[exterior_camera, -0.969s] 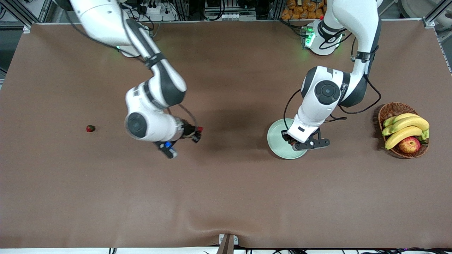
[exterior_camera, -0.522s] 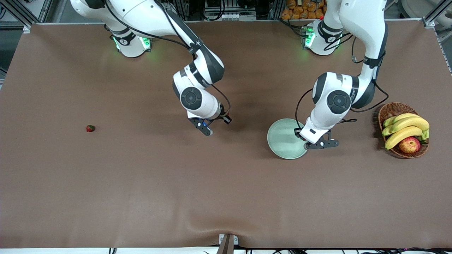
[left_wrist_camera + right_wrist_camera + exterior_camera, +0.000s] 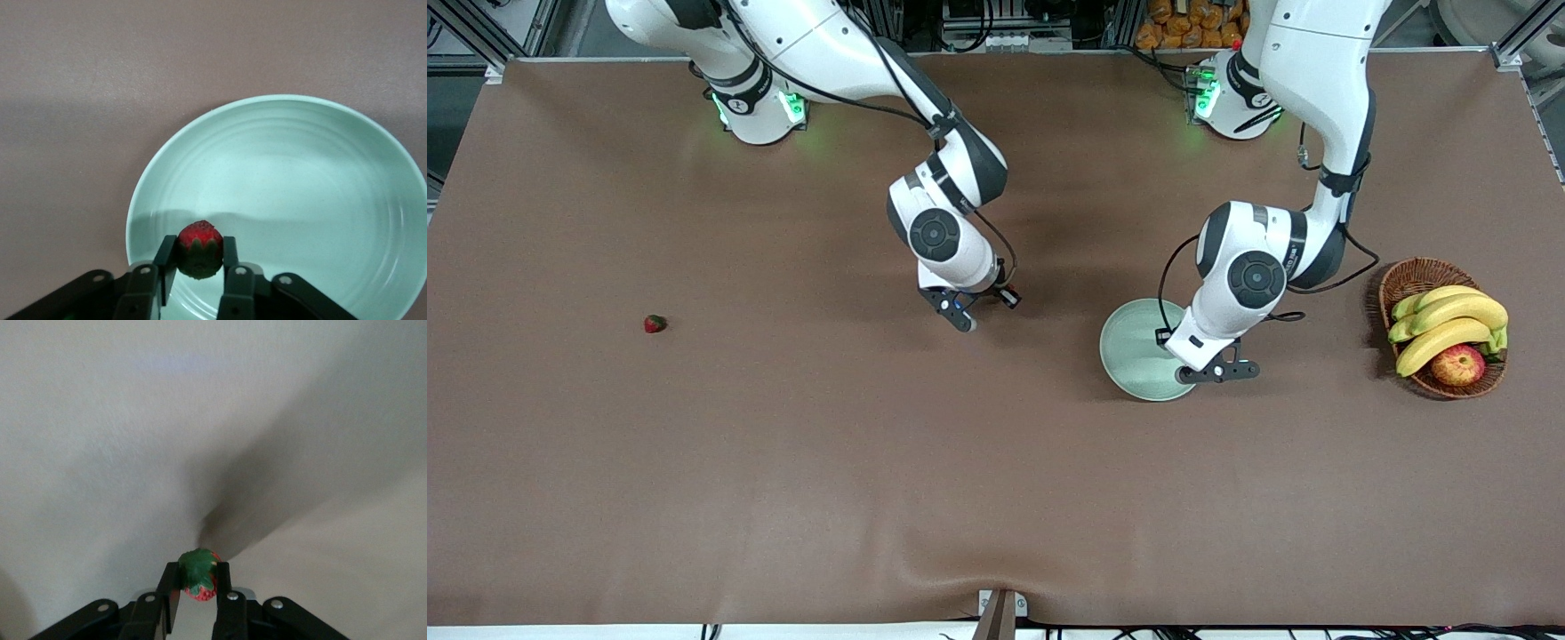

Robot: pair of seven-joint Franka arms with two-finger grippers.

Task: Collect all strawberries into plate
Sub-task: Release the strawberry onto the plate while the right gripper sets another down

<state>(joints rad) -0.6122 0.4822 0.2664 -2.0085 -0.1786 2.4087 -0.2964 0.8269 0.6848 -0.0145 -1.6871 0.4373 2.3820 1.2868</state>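
Left gripper (image 3: pixel 198 270) over plate (image 3: pixel 347 167), clamped on strawberry (image 3: pixel 199 248); right gripper (image 3: pixel 197 590) above bare table (image 3: pixel 783 462) (mid-air), pinched shut on second strawberry (image 3: pixel 199 581).

Brown woven wicker basket (image 3: pixel 1400 286) at left arm's end of brown tabletop (image 3: pixel 996 489); yellow bananas (image 3: pixel 1449 322) and red-yellow apple (image 3: pixel 1458 364) inside.
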